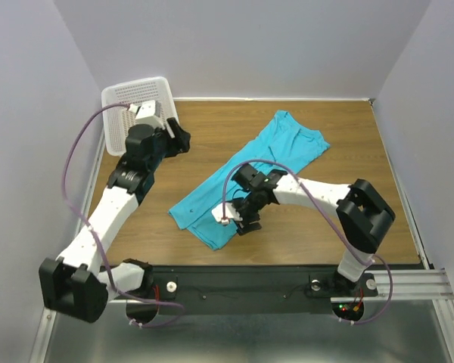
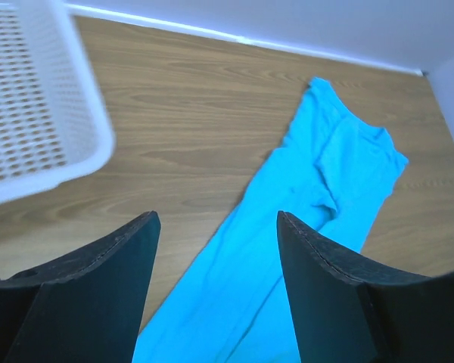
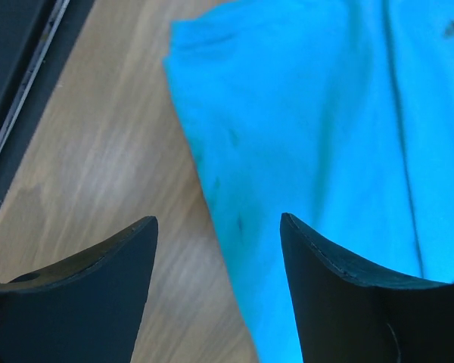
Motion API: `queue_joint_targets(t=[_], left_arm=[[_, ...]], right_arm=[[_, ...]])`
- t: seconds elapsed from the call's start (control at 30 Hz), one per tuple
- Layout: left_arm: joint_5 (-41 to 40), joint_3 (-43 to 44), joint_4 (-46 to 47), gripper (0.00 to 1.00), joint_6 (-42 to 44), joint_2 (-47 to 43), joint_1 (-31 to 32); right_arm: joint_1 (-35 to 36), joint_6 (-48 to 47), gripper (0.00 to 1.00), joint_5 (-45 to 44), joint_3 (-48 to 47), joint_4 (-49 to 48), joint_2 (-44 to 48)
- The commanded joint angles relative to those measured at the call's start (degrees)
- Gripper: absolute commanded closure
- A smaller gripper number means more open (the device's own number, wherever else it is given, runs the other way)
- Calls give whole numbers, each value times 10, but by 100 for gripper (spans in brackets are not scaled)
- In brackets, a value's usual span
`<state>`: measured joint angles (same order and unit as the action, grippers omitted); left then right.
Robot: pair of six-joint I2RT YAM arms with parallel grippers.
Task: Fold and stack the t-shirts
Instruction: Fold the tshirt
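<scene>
At the far left corner stands a white mesh basket (image 1: 136,85), and just beside it hangs the left gripper (image 1: 178,140), released, its jaws wide with nothing between them. It is well apart from the shirt and looks down along it.

In the middle of the wooden surface (image 1: 212,128) lies the turquoise shirt (image 1: 280,155), a long narrow strip running on a slant from near-left to far-right. The wider end is at the far right, and it seems already doubled lengthwise. The cloth looks thin, light and limp. It will likely sag and drag when lifted and will not hold a crease by itself. The best hold is probably on the corners of the near end, pinching through all layers so none slips out.

The right gripper (image 3: 219,221) is over that near end, also released, its jaws straddling the shirt's long edge where cloth meets bare wood. Whether its fingertips touch the cloth cannot be told.
</scene>
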<state>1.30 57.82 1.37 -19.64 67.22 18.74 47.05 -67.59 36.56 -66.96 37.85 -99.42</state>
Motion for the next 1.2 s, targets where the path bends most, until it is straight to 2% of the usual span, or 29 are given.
queue_joint_targets(t=[0.0,0.17,0.33,0.57,0.7,0.8,0.83,1.0,1.1,1.17], left_arm=[[-51,-47,-33,25,-29,-80,-20],[-96,-61,-76,25,-24,-155,-36],[-120,-60,-100,25,-22,-192,-48],[-118,-61,-109,25,-22,-213,-49],[-118,-64,-111,25,-24,-223,-49],[-114,-73,-110,25,-29,-230,-49],[-113,-77,-110,25,-31,-232,-50],[-105,-90,-108,25,-38,-241,-50],[-96,-96,-103,25,-41,-242,-50],[-86,-100,-99,25,-43,-240,-51]], right_arm=[[59,-24,30,-51,-22,6,-16],[133,7,31,-72,-24,-15,-40],[184,52,34,-101,-34,-50,-68],[198,91,37,-123,-43,-78,-87],[202,105,42,-145,-42,-88,-92],[203,110,53,-150,-34,-93,-96],[205,113,62,-150,-25,-95,-95],[208,125,82,-171,20,-108,-75],[209,128,99,-183,55,-107,-48],[209,127,99,-190,76,-105,-31]])
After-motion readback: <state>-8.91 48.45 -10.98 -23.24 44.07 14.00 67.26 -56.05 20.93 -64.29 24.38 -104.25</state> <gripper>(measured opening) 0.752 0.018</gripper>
